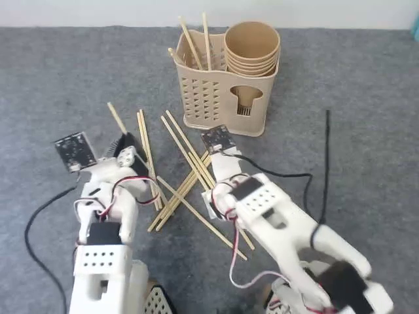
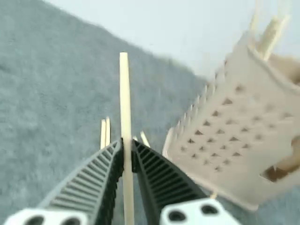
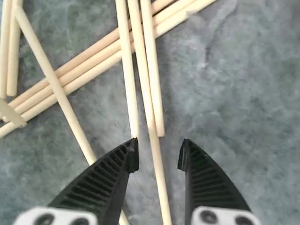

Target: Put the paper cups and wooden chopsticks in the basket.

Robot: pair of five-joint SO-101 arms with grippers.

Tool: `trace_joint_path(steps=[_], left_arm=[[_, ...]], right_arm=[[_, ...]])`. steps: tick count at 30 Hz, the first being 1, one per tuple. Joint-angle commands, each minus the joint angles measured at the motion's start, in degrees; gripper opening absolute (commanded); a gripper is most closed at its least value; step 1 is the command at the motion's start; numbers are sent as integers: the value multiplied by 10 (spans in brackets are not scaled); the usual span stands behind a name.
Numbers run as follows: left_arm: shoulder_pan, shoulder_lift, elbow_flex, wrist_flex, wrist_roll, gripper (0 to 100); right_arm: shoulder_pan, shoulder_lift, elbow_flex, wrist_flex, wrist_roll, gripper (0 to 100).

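Clamping one chopstick (image 2: 124,93) with long end sticking out, left gripper (image 2: 127,157) sits near basket (image 2: 225,126); stick could pivot and miss the slot; right gripper (image 3: 158,157) gapes over loose chopsticks (image 3: 127,70), might snag several.

The left gripper (image 2: 127,146) pinches one chopstick (image 2: 124,93) tight. The basket (image 2: 234,122) is close by on the grey carpet (image 2: 47,93).

**Cups in, most sticks still out**

Basket (image 1: 208,98): beige, perforated, upright at far side of carpet (image 1: 366,91). Paper cups (image 1: 253,40): tan, nested in 1 stack, upright in its wide compartment. A few chopsticks (image 1: 194,43) stand tilted in the narrow compartment. Loose chopsticks (image 1: 186,173), pale wood, lie crisscrossed in front. 1 chopstick (image 2: 124,103) sits clamped in my left pincer (image 2: 126,146), tip up.
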Motion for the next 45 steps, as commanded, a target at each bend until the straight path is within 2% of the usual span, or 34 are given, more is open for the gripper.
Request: trace_joint_path(steps=[1,4,9,15,22,27,33,39,45], left_arm=[[-19,-22,-6,-25,10,13],[-19,-22,-4,-25,10,13],[-22,-22,-1,-25,8,13],[-22,-22,-1,-25,8,13],[-20,-22,-1,-24,8,13],[-21,-21,16,-59,8,13],[-18,-20,22,-69,8,13],[-18,-20,23,-69,7,13],[-21,-20,24,-69,7,13]], right_arm=[[-5,30,-46,-3,-7,136],[-1,65,-56,-8,-7,108],[-1,80,-62,-2,-9,3],[15,41,-58,49,-11,8],[36,-127,-33,161,-6,8],[31,-299,46,165,58,8],[36,-538,105,156,62,8],[87,-679,133,41,62,8],[109,-680,135,-189,64,8]])
